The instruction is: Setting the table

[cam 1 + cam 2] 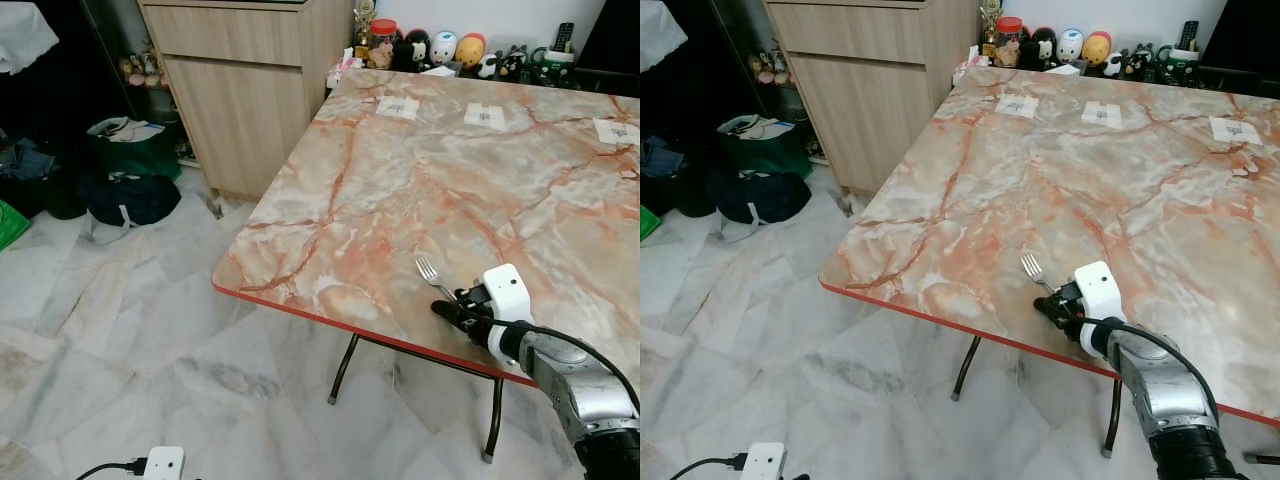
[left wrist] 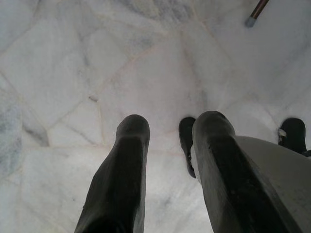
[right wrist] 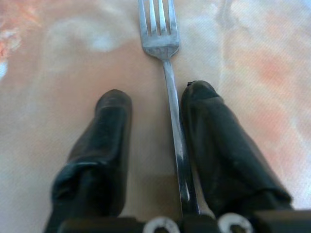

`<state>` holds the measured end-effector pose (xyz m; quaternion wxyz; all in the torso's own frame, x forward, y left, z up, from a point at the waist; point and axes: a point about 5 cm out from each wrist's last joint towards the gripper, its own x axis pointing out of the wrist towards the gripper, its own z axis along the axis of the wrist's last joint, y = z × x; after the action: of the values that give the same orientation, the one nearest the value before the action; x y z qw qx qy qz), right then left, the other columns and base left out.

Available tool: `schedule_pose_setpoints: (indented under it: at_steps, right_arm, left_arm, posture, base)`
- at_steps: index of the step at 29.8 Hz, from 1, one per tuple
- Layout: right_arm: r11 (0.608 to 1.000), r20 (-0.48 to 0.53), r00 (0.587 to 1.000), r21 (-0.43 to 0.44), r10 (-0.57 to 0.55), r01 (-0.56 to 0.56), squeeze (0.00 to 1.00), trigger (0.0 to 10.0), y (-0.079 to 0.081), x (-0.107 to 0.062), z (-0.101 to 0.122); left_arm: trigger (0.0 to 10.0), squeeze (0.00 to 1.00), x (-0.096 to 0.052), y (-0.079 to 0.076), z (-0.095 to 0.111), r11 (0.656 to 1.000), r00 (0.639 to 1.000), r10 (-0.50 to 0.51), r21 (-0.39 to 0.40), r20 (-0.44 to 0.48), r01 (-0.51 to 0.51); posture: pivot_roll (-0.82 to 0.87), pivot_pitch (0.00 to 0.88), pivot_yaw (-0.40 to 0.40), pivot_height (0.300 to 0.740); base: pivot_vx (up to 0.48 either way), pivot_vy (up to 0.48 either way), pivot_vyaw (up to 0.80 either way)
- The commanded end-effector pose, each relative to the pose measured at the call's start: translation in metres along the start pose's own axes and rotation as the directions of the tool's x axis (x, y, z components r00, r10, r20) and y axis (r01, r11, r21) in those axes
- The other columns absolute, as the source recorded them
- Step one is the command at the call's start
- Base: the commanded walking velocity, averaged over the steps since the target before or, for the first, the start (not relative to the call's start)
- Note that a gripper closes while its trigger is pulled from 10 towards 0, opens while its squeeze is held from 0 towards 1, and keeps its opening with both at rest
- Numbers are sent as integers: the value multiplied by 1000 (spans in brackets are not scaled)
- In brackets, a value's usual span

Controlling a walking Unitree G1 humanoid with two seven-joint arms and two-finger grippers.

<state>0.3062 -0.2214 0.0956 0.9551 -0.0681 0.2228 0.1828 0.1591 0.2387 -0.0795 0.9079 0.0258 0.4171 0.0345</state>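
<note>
A silver fork lies flat on the marbled orange table, close to its near red edge, tines pointing away from me. My right gripper rests low over the tabletop at the fork's handle end. In the right wrist view the fork runs between the two black fingers and lies along the inside of one finger. A gap separates it from the other finger, so the right gripper stands open. My left gripper hangs open over the marble floor, holding nothing.
Three small white cards lie across the table's far side. Figurines and jars line the far edge. A wooden cabinet stands at the table's left corner, with dark bags on the floor beside it. The white block above the floor near me is the housing on my left gripper.
</note>
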Motion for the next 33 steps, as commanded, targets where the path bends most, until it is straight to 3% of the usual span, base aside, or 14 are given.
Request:
schedule_pose_setpoints:
  at_steps: [1,21,31,32,33]
  right_arm:
    - [1000,-64,998,21,0,1,0,0,2,0,-17]
    - [1000,-82,997,16,18,-17,0,0,9,4,-24]
    - [1000,-35,999,28,-8,9,0,0,13,9,-18]
    - [999,-1,999,13,-50,50,0,1098,13,10,-14]
    - [999,-1,999,13,-50,50,0,1098,13,10,-14]
  left_arm:
    - [10000,0,-4,2,-12,1000,999,2,1,-44,-2]
    - [10000,0,-8,8,-22,1000,997,5,-6,-72,-6]
    - [10000,0,-6,-8,-24,1000,997,-14,-3,-76,14]
    - [10000,0,-6,-9,-23,1000,997,-13,-4,-77,13]
    - [10000,0,-6,-9,-23,1000,997,-13,-4,-77,13]
  posture:
    - [-50,121,47,740]
    - [-50,119,45,740]
    - [-54,113,42,740]
    - [-53,110,39,740]
    - [-53,110,39,740]
  base:
    - [0,0,0]
    - [0,0,0]
    - [0,0,0]
    - [0,0,0]
    - [0,0,0]
